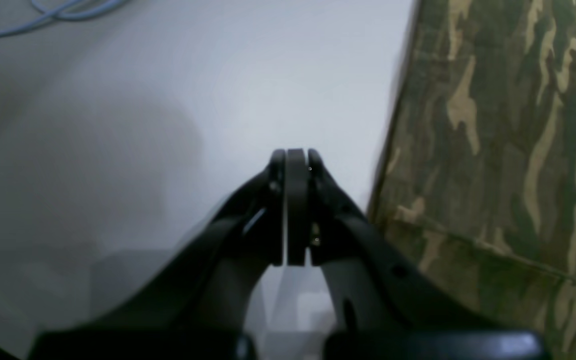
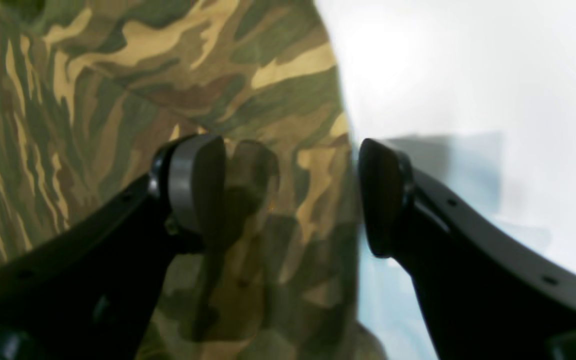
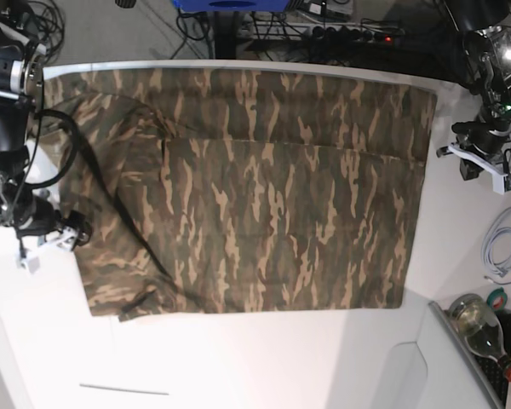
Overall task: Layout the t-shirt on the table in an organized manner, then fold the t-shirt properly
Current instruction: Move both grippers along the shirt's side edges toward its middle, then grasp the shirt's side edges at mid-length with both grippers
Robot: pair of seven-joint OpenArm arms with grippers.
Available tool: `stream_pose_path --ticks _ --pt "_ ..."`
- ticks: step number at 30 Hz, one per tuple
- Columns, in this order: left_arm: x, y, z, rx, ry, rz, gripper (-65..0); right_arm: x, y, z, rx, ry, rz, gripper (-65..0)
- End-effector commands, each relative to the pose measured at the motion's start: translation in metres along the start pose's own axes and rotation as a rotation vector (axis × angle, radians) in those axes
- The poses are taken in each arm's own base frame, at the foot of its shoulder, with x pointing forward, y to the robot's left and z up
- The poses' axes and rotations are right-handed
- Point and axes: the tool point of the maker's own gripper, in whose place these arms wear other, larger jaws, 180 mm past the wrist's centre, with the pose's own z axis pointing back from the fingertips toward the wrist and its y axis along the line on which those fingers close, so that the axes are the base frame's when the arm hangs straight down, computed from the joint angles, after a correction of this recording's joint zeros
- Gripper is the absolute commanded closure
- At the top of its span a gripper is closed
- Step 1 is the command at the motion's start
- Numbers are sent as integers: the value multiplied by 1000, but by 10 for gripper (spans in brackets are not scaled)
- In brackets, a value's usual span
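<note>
Base view: the t-shirt lies spread flat across the table, covering most of its width, with one layer folded over so a straight fold edge runs across the upper part. Bare white tabletop shows along the near edge and at both ends. The right gripper is at the shirt's edge on this view's left, over the cloth; the left gripper hangs off the shirt's far end on this view's right, apart from the cloth. A coiled cable lies on the table's right end, and a bottle lies near the view's lower right corner.

Left wrist view: the left gripper has its fingers pressed together with nothing between them, above bare table; the shirt lies just beside it to the right, hem seam visible.

Right wrist view: the right gripper has its fingers spread wide, holding nothing. One finger sits over the shirt, the other over the shirt's edge where the table begins.
</note>
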Motion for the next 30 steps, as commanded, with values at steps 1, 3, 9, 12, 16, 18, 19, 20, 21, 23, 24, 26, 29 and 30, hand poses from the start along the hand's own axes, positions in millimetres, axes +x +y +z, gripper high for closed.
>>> stream_pose_path --ticks 1,3,9,12,16,18,19,20,21,23,24,26,29,30 --pt "18 7 2 8 -52 -14 0 26 2 5 9 -55 5 -383" --pt "18 7 2 8 -52 -14 0 23 -1 1 4 -64 -14 -380" --pt "18 7 2 8 -51 -14 0 22 -4 -4 1 -61 -44 -41" --pt "18 6 2 10 -47 -24 0 26 -3 -3 4 -71 -51 -8" --pt "20 7 -4 48 -20 -127 0 39 2 3 14 -102 -25 -2" --pt "28 4 -11 60 -25 -153 0 39 6 12 18 -106 22 -2" --pt "30 3 -16 63 -21 -154 0 43 13 19 26 -123 54 -2" --pt "36 3 -23 66 -23 -148 0 41 26 24 46 -136 85 -2" --pt "39 2 -31 68 -18 -140 0 41 35 29 58 -148 111 -2" --pt "47 -2 -50 60 -5 -104 0 37 48 41 70 -165 154 -2" --pt "49 -5 -58 54 5 -86 0 37 51 46 72 -170 173 -2" --pt "57 -13 -72 35 12 -47 -153 34 64 52 92 -181 194 -2" --pt "68 -22 -84 10 9 -1 -367 29 72 58 102 -179 220 -2" --pt "72 -26 -89 2 9 13 -425 29 74 59 103 -179 228 -2"
